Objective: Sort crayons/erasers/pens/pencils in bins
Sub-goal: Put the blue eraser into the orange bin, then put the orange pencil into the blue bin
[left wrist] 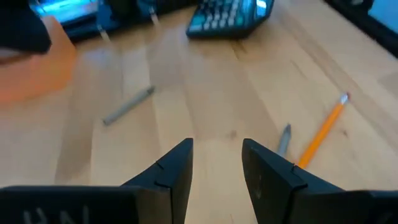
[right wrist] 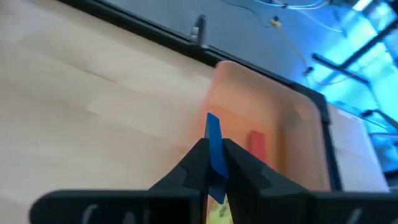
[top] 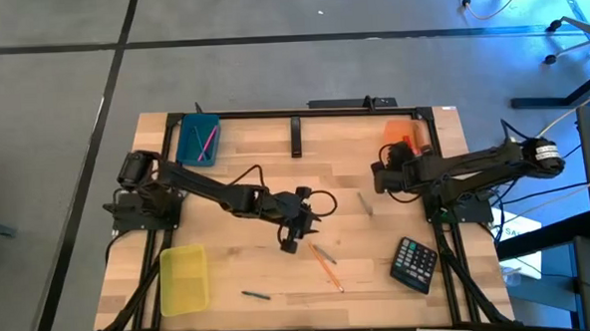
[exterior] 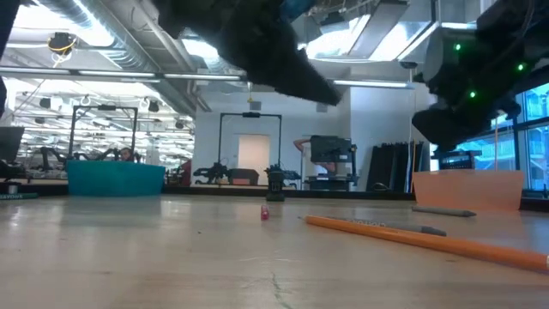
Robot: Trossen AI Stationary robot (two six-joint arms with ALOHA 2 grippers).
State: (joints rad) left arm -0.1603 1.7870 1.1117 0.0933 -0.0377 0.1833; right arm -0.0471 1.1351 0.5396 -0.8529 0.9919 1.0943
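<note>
The left gripper (top: 290, 238) is held over the middle of the table (top: 265, 157), its fingers (left wrist: 171, 174) spread apart with nothing between them. An orange pencil (top: 326, 268) and a grey stick (top: 324, 253) are seen just on its near side. The right gripper (right wrist: 214, 163) is held at the orange bin (right wrist: 273, 134), far right, pinched on a blue stick (right wrist: 214, 146). A red eraser (right wrist: 257, 142) is seen in that bin. The teal bin (top: 197, 138) is placed far left, the yellow bin (top: 183, 279) near left.
</note>
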